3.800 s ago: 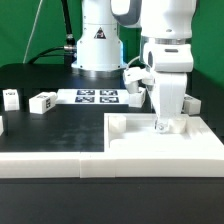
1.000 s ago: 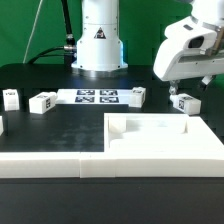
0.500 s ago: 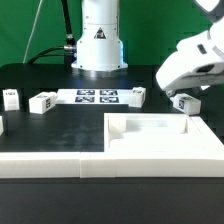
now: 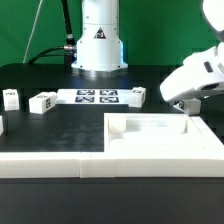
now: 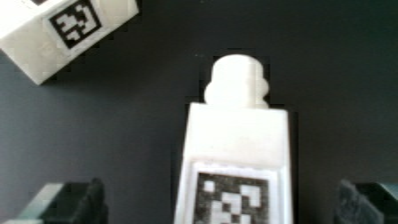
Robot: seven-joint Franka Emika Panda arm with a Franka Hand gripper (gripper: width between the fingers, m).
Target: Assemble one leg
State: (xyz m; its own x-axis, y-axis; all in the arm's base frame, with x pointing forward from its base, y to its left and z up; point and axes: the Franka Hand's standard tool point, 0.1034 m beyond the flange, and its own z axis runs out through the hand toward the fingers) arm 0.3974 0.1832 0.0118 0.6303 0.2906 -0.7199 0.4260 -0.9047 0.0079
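In the wrist view a white leg [image 5: 237,130] lies on the black table. It has a round peg at one end and a black-and-white marker tag at the other. My gripper [image 5: 217,205] is open, with one dark finger [image 5: 63,205] on each side of the tagged end, apart from the leg. In the exterior view my gripper [image 4: 187,103] hangs tilted low at the right, behind the far right corner of the large white tray panel [image 4: 200,146]. There the hand hides only the top part of that leg.
A second leg [image 5: 63,30] lies close by in the wrist view. Three more tagged blocks [image 4: 10,97], [image 4: 42,101], [image 4: 138,95] lie around the marker board [image 4: 98,97]. A long white rail [image 4: 60,166] runs along the table's front.
My gripper has left the tray panel, swung to the exterior view's right and is now tilted over the leg behind the tray's far right corner. The leg has not moved.
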